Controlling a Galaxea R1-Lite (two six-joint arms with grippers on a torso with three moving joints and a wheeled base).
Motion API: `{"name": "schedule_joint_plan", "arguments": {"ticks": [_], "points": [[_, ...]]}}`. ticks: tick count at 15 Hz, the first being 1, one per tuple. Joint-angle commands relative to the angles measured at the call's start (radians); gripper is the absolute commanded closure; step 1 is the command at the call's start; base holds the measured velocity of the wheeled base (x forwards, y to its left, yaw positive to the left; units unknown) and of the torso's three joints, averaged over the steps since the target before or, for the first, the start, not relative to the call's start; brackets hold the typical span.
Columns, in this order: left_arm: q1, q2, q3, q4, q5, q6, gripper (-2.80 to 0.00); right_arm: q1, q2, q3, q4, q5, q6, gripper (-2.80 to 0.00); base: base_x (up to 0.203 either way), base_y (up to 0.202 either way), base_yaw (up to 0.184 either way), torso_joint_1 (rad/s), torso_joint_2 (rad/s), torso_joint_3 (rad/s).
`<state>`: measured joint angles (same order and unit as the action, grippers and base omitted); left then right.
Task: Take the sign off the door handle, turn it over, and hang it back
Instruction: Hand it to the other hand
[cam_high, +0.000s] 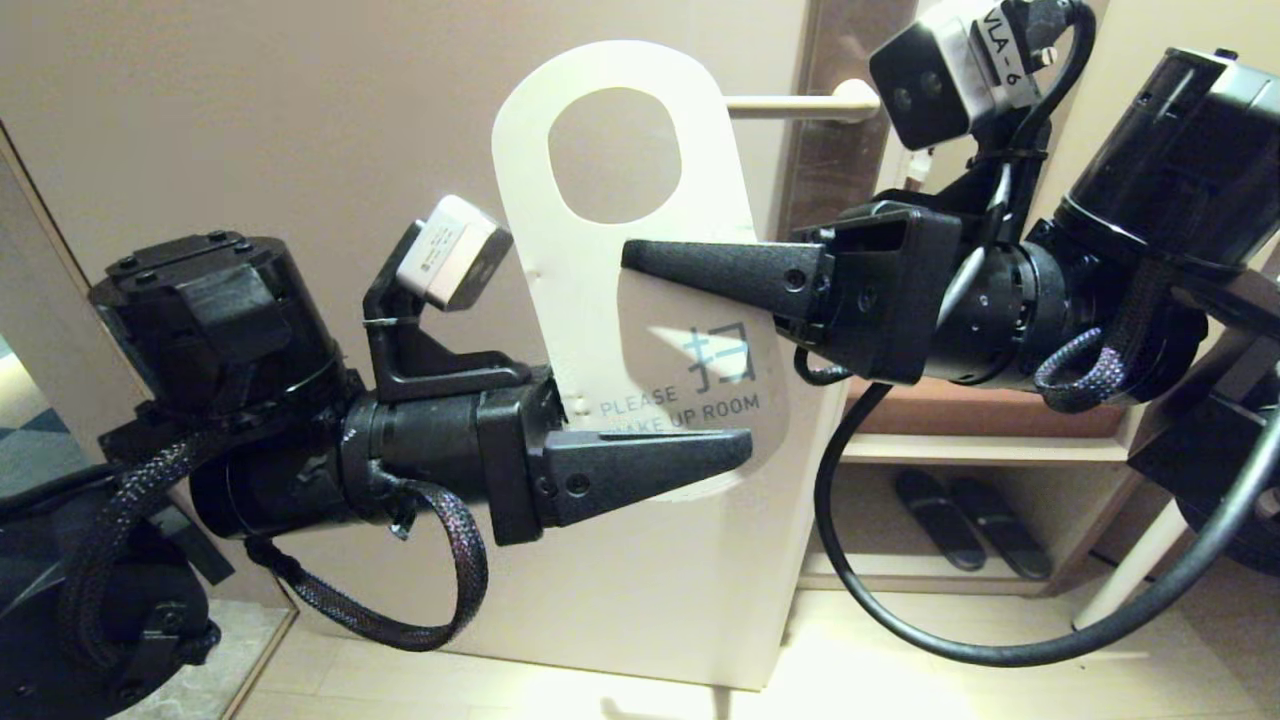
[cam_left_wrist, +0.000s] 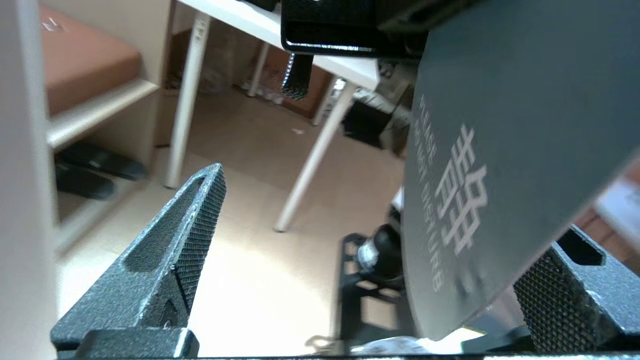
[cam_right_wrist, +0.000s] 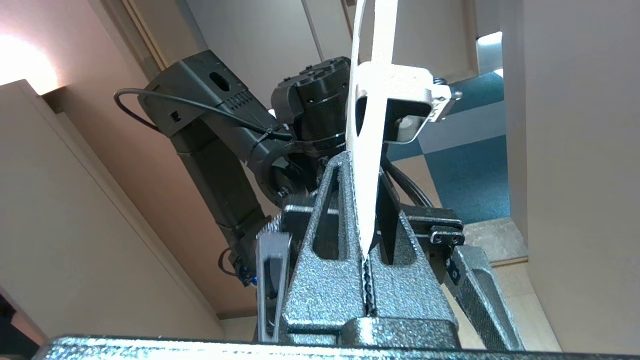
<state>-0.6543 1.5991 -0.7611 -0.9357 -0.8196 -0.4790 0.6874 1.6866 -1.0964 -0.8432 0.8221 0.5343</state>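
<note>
Item: sign (cam_high: 600, 300). Flat door hanger with a rounded top and an oval hole; white face reading "PLEASE MAKE UP ROOM" toward the head camera, blue-grey face (cam_left_wrist: 500, 150) toward the left wrist camera.

Location: off the door handle (cam_high: 800, 102), held upright in the air in front of the door (cam_high: 300, 100). The handle lies just above the right end effector, its tip close behind the sign's upper edge.

Right end effector (cam_high: 640, 258): clamped shut on the sign's mid-body just below the hole; the right wrist view shows the sheet edge-on (cam_right_wrist: 367, 150), pinched between the two closed fingers.

Left end effector (cam_high: 735, 450): fully spread, gripping nothing. The sign's lower edge stands between its fingers, close to one pad (cam_left_wrist: 555, 300); the other finger (cam_left_wrist: 195, 230) stands well apart from the sheet.

Handling, as judged: light, thin, stiff enough to hold its plane from a single pinch. Smooth faces likely slippery; textured pads should help. May flex or swing if pushed at the free top.

Best hold: flat faces of the solid lower half, clear of the hole, so the opening stays free for the lever.
</note>
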Motion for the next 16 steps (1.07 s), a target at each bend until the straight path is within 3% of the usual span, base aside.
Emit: {"name": "schedule_joint_plan", "arguments": {"ticks": [1,4,16], "points": [[0.001,-0.015,0.001,-0.006,-0.003,-0.022,-2.8,0.004,0.001,0.0,-0.005,0.006,0.003,0.0,0.0,0.0,0.0,0.0,0.0,0.0],[-0.001,-0.022,0.006,-0.005,-0.004,-0.058,-2.8,0.003,0.004,-0.002,-0.005,0.005,0.003,0.0,0.0,0.0,0.0,0.0,0.0,0.0],[0.005,-0.005,0.008,-0.006,-0.001,-0.061,-2.8,0.017,0.031,-0.017,-0.008,0.006,0.003,0.0,0.0,0.0,0.0,0.0,0.0,0.0]]}}
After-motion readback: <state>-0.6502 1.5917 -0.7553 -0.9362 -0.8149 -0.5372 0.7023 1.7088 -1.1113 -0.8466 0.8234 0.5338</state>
